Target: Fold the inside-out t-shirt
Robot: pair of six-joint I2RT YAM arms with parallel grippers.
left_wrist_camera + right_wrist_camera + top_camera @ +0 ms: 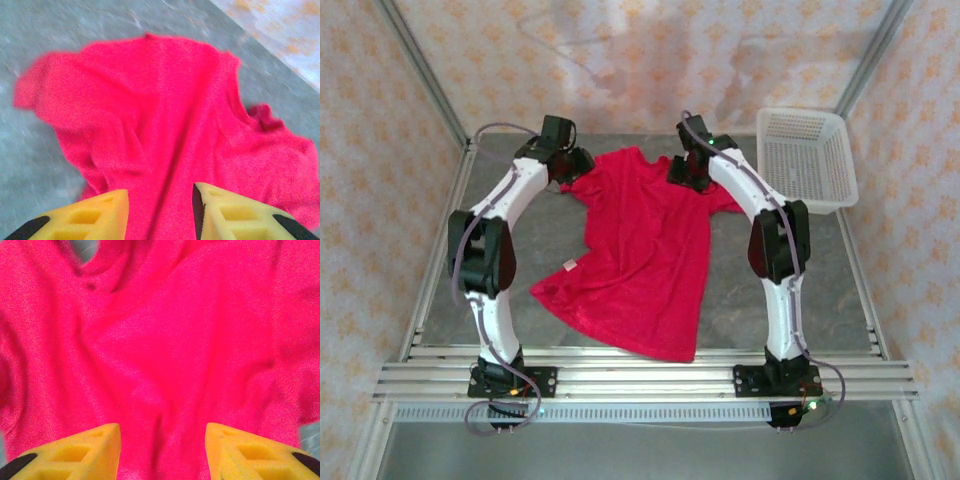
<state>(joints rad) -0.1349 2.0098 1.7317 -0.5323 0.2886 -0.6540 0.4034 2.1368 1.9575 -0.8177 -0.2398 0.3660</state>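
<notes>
The grey tabletop [694,295] is carrying the inside-out t-shirt [640,250], which is lying spread out at its centre, collar pointing to 12 o'clock and hem to 6 o'clock. A white basket [820,205] is sitting at 2 o'clock, apart from the shirt. The left hand [575,170] is hanging over the sleeve at 10 o'clock, released, with red cloth showing in the gap. The right hand [682,172] is hanging over the shoulder at 1 o'clock, likewise released. A small white tag [568,265] is showing at the shirt's 8 o'clock edge.
</notes>
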